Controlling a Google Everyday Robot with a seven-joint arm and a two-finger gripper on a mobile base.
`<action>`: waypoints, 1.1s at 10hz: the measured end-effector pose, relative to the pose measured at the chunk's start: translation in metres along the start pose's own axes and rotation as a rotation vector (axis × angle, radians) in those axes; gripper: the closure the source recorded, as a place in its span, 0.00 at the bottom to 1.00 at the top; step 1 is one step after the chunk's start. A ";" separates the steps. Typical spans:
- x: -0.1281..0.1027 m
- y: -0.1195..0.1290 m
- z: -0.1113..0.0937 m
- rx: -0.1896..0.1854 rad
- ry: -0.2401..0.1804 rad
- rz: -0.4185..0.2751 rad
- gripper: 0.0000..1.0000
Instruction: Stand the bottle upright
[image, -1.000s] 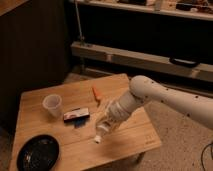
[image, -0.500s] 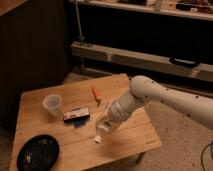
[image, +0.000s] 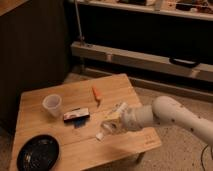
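The bottle (image: 118, 109) is a slender whitish thing lying aslant over the wooden table (image: 65, 150), right of centre. One end points down-left and the other up-right. My gripper (image: 110, 126) comes in from the right on a white arm (image: 170, 117) and is shut around the bottle's middle. The gripper hides part of the bottle. I cannot tell whether its lower end (image: 100, 135) touches the wood.
A translucent cup (image: 52, 105) stands at the table's left. A dark packet (image: 76, 116) lies left of the gripper and a small orange item (image: 96, 93) behind it. A black plate (image: 38, 153) sits at the front left corner. Dark shelving runs behind.
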 end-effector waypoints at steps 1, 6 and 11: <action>0.001 -0.001 0.000 0.044 -0.007 0.008 1.00; 0.006 -0.002 0.000 0.067 -0.033 0.034 1.00; 0.006 -0.003 0.001 0.067 -0.032 0.034 1.00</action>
